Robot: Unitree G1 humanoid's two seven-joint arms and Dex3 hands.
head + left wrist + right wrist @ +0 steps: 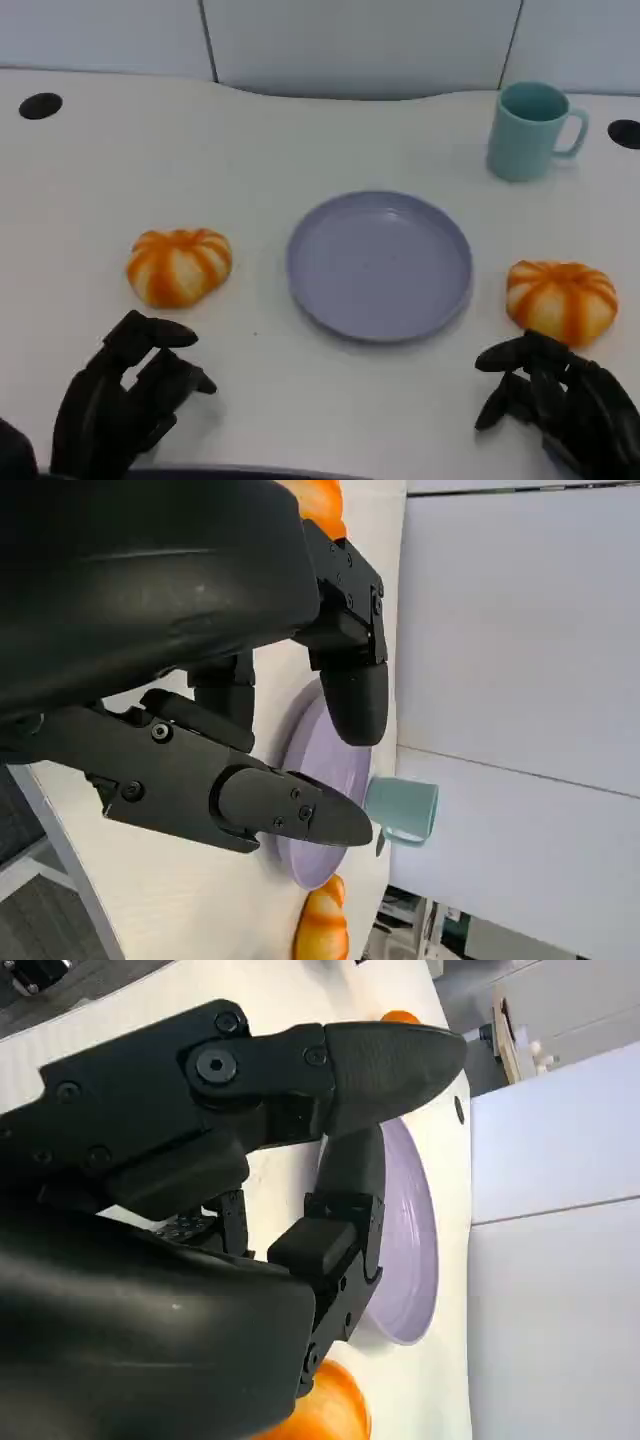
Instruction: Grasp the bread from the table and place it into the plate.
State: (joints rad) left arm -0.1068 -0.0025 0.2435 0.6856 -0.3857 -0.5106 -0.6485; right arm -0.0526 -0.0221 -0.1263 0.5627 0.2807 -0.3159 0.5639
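Two orange-and-white striped bread buns lie on the white table. One bread (178, 265) is left of the lilac plate (380, 265), the other bread (560, 298) is to its right. The plate holds nothing. My left hand (120, 400) hovers near the front edge, just short of the left bun, fingers apart and holding nothing. My right hand (560, 400) sits close in front of the right bun, also with its fingers apart and holding nothing. The left wrist view shows the plate (300, 865) beyond the fingers (280, 805). In the right wrist view a bun (330, 1410) lies beside the hand, with the plate (410, 1250) past it.
A teal mug (530, 130) stands at the back right, behind the plate. Two black round holes (40, 105) (625, 132) sit in the tabletop at the far corners. A grey panelled wall (360, 45) closes off the back of the table.
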